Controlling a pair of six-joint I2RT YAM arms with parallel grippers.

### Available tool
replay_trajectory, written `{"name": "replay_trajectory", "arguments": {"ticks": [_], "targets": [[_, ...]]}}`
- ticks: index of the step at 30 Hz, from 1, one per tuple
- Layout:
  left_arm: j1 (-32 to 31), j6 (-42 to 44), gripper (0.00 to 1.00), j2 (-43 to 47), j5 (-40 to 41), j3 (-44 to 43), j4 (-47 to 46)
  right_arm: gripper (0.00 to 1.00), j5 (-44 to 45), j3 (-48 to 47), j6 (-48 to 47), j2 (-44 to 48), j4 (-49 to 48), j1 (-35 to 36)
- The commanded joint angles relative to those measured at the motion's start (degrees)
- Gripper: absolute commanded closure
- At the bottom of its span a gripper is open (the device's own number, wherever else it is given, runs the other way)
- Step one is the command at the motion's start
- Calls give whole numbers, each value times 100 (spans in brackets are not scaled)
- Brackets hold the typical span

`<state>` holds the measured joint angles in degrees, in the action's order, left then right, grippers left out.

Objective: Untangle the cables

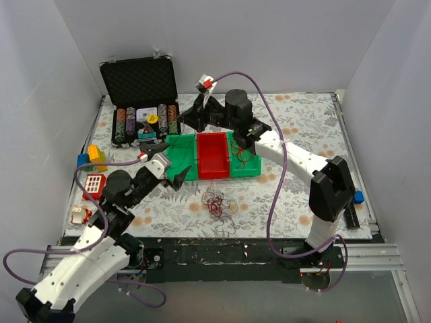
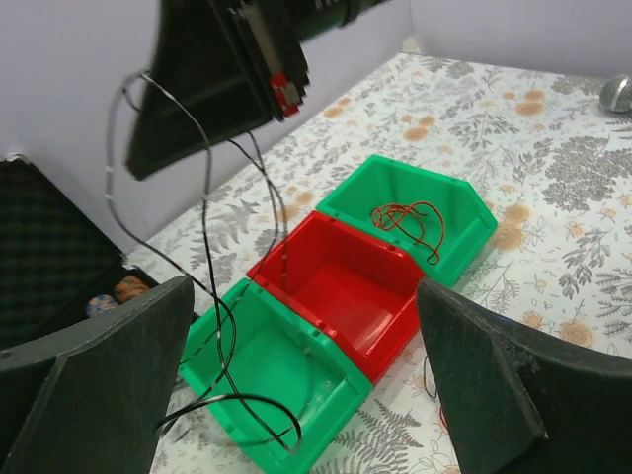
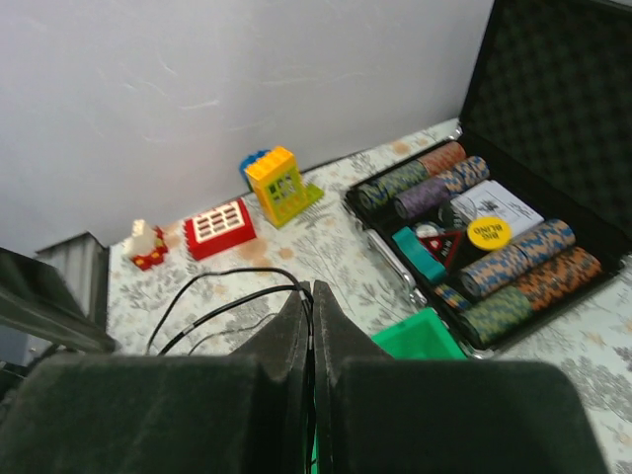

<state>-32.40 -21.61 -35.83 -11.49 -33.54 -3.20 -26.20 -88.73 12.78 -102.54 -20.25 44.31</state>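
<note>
left gripper (image 2: 304, 291) apart; right gripper (image 3: 310, 306) clamps black cable (image 2: 204, 227) over bin (image 2: 331, 400); chip case (image 1: 138, 81) behind

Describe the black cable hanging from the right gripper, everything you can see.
The black cable is a hair-thin, glossy, limp wire. Its upper part is pinched between the shut fingers of the right gripper, which is raised above the bins. From there it falls in long loose loops, and its lower end hangs in the air above the green bin nearest the left wrist camera. I cannot tell whether the strands are one length or several. It passes close to the open left gripper; contact is unclear.
</note>
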Motion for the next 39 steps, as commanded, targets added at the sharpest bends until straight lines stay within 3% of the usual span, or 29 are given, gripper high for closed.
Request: {"name": "replay_trajectory", "arguments": {"ticks": [1, 10, 20, 34, 39], "targets": [[15, 131, 3, 594, 489, -302, 925, 99, 352, -154, -820, 76, 452, -28], [15, -256, 2, 710, 1008, -478, 357, 99, 536, -154, -1233, 182, 724, 174], [15, -819, 2, -415, 745, -267, -224, 99, 817, -233, -1427, 393, 777, 543], [15, -749, 2, -828, 332, 49, -778, 99, 598, -224, -786, 656, 426, 710], [23, -863, 16, -1162, 489, 41, -1139, 99, 493, -242, -513, 744, 390, 798]]}}
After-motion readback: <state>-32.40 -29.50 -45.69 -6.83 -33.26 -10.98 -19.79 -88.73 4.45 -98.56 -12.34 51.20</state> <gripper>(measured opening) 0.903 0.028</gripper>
